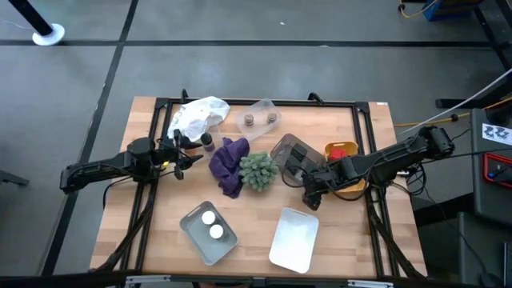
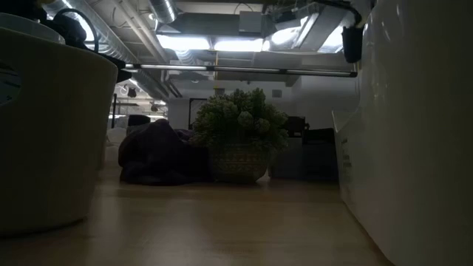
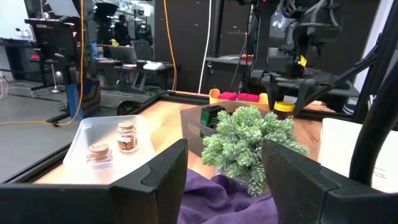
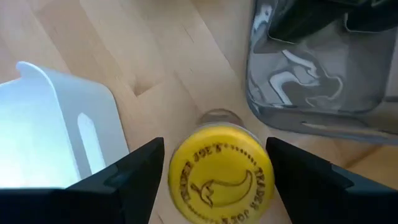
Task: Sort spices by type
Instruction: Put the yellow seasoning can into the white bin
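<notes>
A wooden table [image 1: 256,200] inside a black frame filled the overhead view, with both dark arms reaching in from opposite sides. The left arm lay along the left edge, its left gripper [image 1: 190,152] hanging beside a crumpled white bag [image 1: 198,114], just short of a purple cloth [image 1: 228,164]; its fingers stood apart with nothing between them in its wrist view, though a dark jar [image 1: 207,139] sat close by from above. The right arm came in from the right, its right gripper [image 4: 214,165] hovering with its fingers spread either side of a yellow-capped jar [image 4: 221,174], the cap stamped with a chili pepper mark; whether the fingers touched the jar could not be told.

A white tray [image 1: 294,238] lay near the front edge, and a grey tray [image 1: 208,232] to its left held 2 white-capped jars [image 1: 212,224]. A clear tray [image 1: 260,116] at the back held 2 brown-capped jars [image 3: 113,144]. A smoky bin [image 1: 292,152] sat at the centre with dark tins [image 3: 210,115] inside, and a yellow bin [image 1: 344,160] holding red tins [image 1: 342,150] stood to its right, partly under the right arm. The spiky green plant [image 1: 258,170] stood between the cloth and the smoky bin, touching the cloth.
</notes>
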